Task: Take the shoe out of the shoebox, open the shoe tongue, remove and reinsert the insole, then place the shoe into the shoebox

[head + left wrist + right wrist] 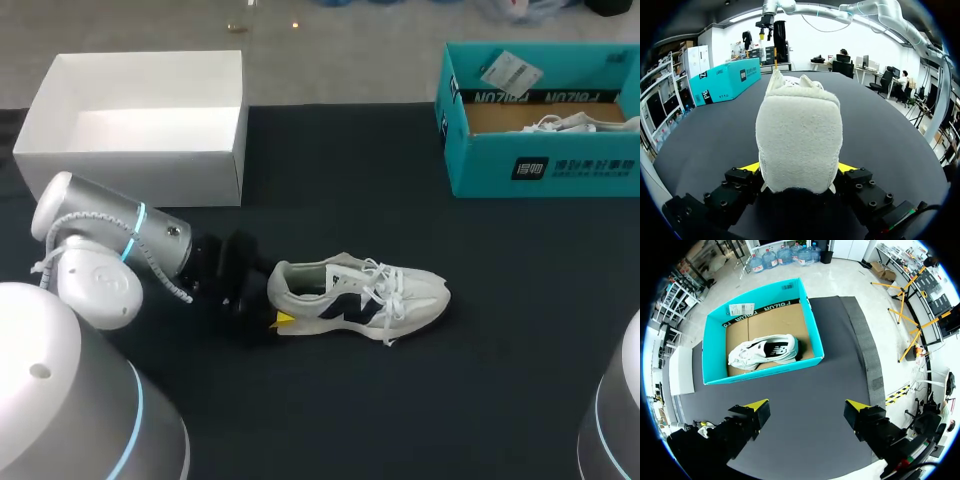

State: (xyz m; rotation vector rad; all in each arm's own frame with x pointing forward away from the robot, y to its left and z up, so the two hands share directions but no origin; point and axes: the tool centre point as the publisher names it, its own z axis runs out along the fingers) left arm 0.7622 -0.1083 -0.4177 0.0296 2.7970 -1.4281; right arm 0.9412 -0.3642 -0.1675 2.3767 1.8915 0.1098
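A white sneaker point(355, 295) with a dark side logo lies on its sole on the black table, toe pointing right. My left gripper point(262, 302) is at its heel. In the left wrist view the fuzzy white heel point(800, 135) fills the gap between the two yellow fingertips point(751, 167), which press on it from both sides. My right gripper point(807, 412) hangs high over the table with its fingers wide apart and nothing between them, looking down on the teal shoebox point(765, 375).
The teal shoebox point(540, 165) stands at the back right with a second white shoe point(570, 123) on its cardboard floor. A white open box point(150, 165) stands at the back left. Black cloth covers the table.
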